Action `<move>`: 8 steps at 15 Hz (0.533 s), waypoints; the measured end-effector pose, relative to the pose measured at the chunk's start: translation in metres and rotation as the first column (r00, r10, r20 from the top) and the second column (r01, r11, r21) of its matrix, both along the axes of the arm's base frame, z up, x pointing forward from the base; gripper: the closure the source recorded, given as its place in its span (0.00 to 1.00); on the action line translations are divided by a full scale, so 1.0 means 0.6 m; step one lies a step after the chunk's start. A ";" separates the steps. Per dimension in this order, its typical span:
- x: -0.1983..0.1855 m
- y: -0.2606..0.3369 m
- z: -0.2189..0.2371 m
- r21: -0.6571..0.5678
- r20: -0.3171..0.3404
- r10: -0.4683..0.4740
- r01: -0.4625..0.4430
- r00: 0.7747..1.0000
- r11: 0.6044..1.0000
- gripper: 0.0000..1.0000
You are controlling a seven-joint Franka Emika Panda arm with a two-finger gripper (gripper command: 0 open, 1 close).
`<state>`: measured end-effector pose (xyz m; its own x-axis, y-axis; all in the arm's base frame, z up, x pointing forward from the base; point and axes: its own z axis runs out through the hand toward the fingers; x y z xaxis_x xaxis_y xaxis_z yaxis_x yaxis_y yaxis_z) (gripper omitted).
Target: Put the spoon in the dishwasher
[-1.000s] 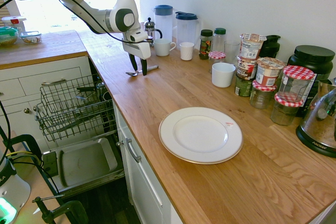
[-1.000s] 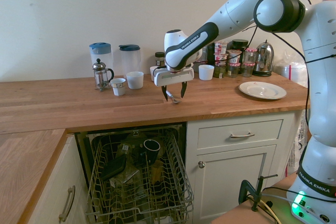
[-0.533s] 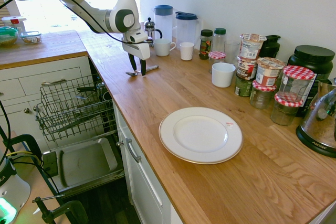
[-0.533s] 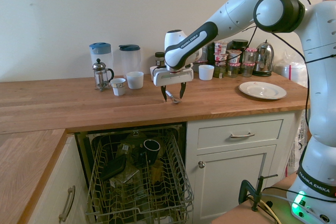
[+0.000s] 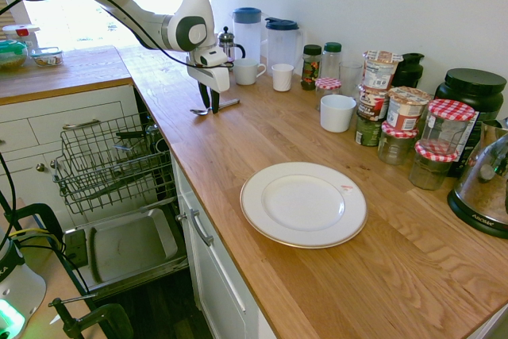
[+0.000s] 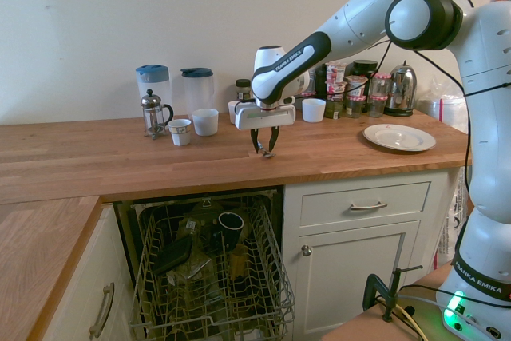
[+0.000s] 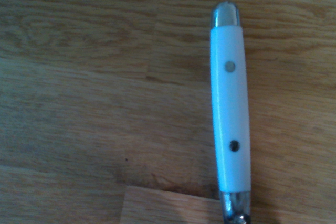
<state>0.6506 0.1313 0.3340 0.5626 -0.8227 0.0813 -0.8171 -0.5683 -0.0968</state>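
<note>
First exterior view: gripper point(image 5: 211, 104) low over the wooden countertop point(image 5: 317, 140), fingers drawn in around the spoon point(image 5: 214, 106), which lies flat on the wood near the counter's front edge; can't tell if they actually pinch it yet. Second exterior view: fingertips point(image 6: 255, 145) close together at the spoon point(image 6: 263, 152), directly above the dishwasher point(image 6: 209, 273), whose wire rack is pulled out with a dark cup point(image 6: 231, 227) inside. Wrist view: spoon handle point(image 7: 230, 111) is white with 2 rivets and metal ends, resting on the wood. White plate point(image 5: 303, 204) sits well apart from the gripper.
</note>
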 end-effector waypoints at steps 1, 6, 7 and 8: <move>0.001 -0.003 0.000 0.003 -0.001 -0.001 0.001 1.000 1.000 1.00; 0.002 -0.012 0.001 0.019 -0.005 0.003 -0.003 1.000 1.000 1.00; 0.002 -0.012 0.002 0.025 -0.005 0.007 -0.007 1.000 1.000 1.00; 0.000 -0.012 0.004 0.029 -0.007 0.010 -0.010 1.000 1.000 1.00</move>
<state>0.6508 0.1241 0.3362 0.5714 -0.8189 0.0535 -0.8120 -0.5736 -0.1080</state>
